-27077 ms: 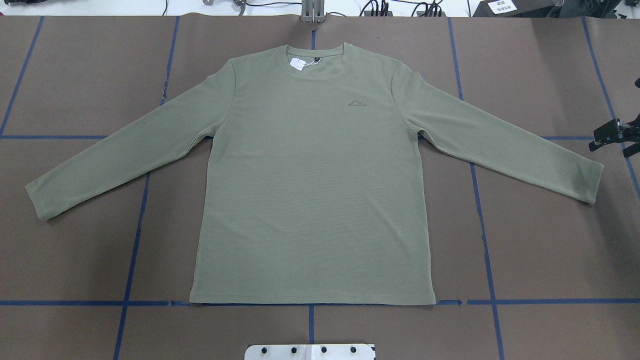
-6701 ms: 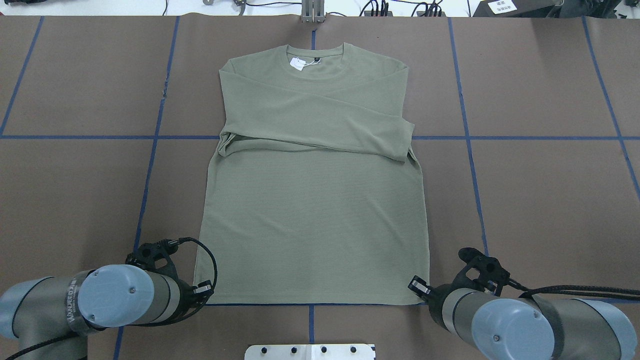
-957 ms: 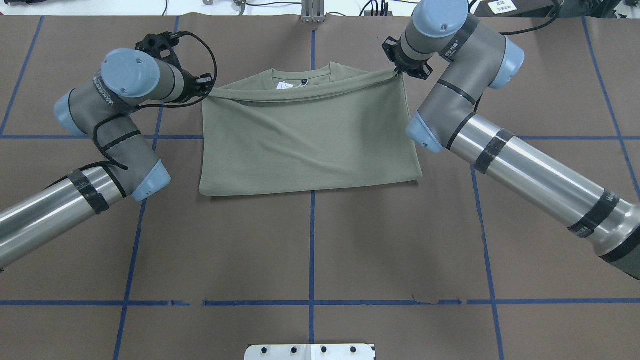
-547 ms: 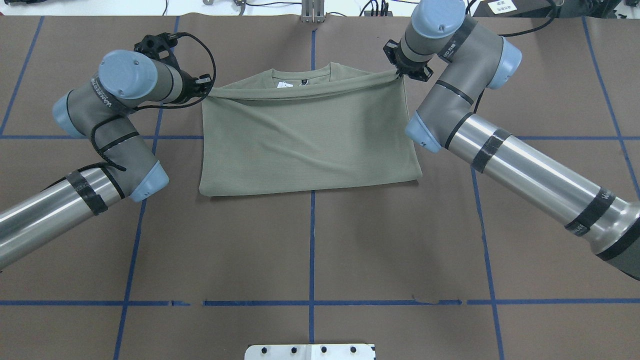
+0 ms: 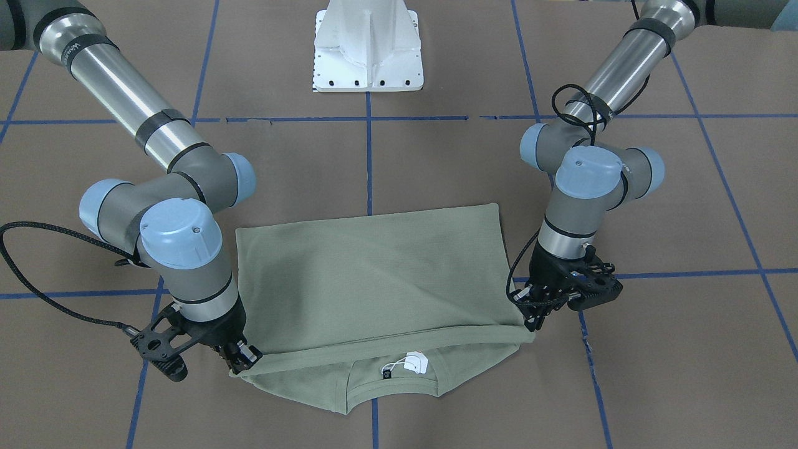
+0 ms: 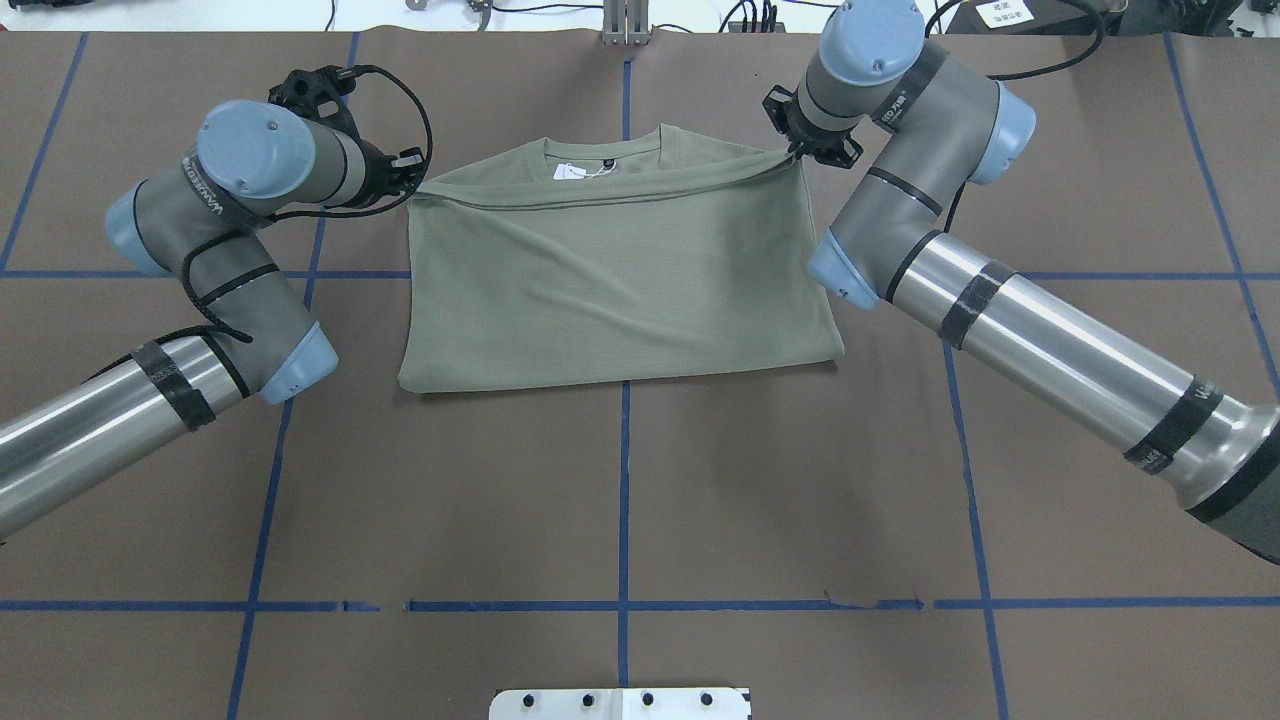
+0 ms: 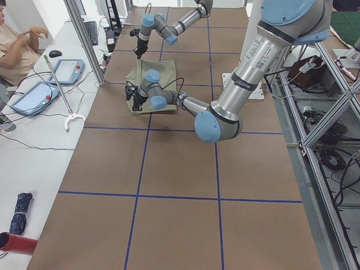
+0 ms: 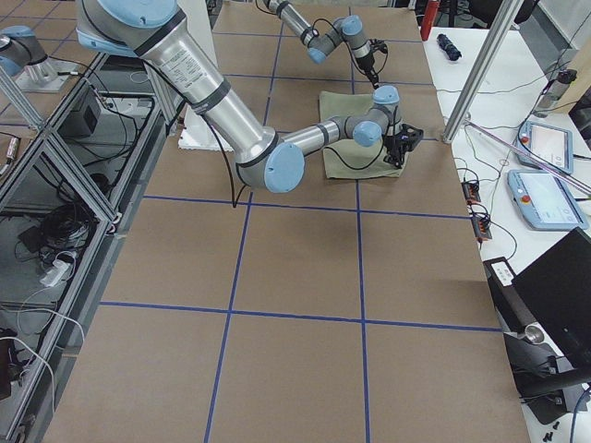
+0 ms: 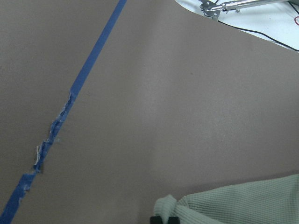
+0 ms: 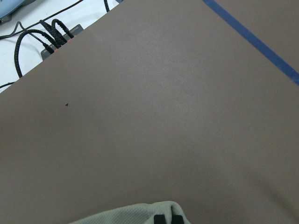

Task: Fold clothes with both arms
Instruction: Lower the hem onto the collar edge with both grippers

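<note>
The sage-green shirt [image 6: 620,270] lies folded in half on the brown table, its lower half laid over the chest with the hem near the shoulders. The collar and white hang tag [image 6: 570,172] still show beyond the hem, also in the front view [image 5: 414,363]. My left gripper [image 6: 410,185] is shut on the hem's left corner and my right gripper [image 6: 797,152] on the hem's right corner, both low over the table. The left wrist view shows the pinched corner [image 9: 224,207], and so does the right wrist view [image 10: 135,214]. The sleeves are hidden inside the fold.
The white pedestal base [image 5: 368,47] stands at the near table edge. Blue tape lines [image 6: 622,500] cross the brown table cover. Cables [image 6: 760,15] lie past the far edge. An operator [image 7: 14,39] sits by tablets beside the table.
Over the last second both grippers have stayed almost still, holding the hem corners, and the hem has slackened a little. Before that the sleeves were folded in and the hem carried up.
</note>
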### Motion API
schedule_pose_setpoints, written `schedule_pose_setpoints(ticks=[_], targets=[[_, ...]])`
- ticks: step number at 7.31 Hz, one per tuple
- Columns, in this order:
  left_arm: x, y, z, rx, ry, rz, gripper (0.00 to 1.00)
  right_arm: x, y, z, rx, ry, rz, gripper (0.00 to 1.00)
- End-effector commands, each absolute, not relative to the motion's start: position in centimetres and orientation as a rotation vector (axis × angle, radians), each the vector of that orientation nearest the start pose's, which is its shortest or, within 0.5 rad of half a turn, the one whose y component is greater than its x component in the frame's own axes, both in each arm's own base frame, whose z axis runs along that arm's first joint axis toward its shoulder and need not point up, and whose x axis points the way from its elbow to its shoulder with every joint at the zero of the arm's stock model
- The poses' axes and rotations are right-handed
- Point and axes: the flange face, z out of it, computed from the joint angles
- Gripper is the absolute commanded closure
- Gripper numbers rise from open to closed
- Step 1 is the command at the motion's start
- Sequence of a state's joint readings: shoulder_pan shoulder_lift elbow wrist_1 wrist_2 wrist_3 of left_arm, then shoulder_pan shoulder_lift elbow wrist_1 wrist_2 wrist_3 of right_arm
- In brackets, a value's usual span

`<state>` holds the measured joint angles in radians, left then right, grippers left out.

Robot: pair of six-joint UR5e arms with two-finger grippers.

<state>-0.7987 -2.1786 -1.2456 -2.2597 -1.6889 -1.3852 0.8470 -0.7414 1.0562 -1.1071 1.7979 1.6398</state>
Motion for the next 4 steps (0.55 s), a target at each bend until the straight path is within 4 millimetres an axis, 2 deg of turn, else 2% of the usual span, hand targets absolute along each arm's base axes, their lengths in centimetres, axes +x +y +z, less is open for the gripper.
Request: schedule_pose_setpoints(ticks=[1, 2, 3, 4], targets=[[44.1, -62.8, 37.6, 0.368, 0.916, -0.505, 0.63, -46.5, -69.3, 32.3, 0.1, -0.825, 0.774, 0.47], [43.9, -62.6, 36.6, 0.373, 0.934, -0.495, 0.63, -46.3, -69.3, 31.9, 0.102, -0.831, 0.773, 0.44], [42.8, -61.8, 34.8, 0.399, 0.966, -0.476, 0.63, -45.5, -68.8, 30.1, 0.11, -0.873, 0.773, 0.36], [41.9, -60.4, 35.4, 0.376, 0.989, -0.456, 0.63, -43.8, -66.3, 29.8, 0.078, -0.925, 0.749, 0.31]])
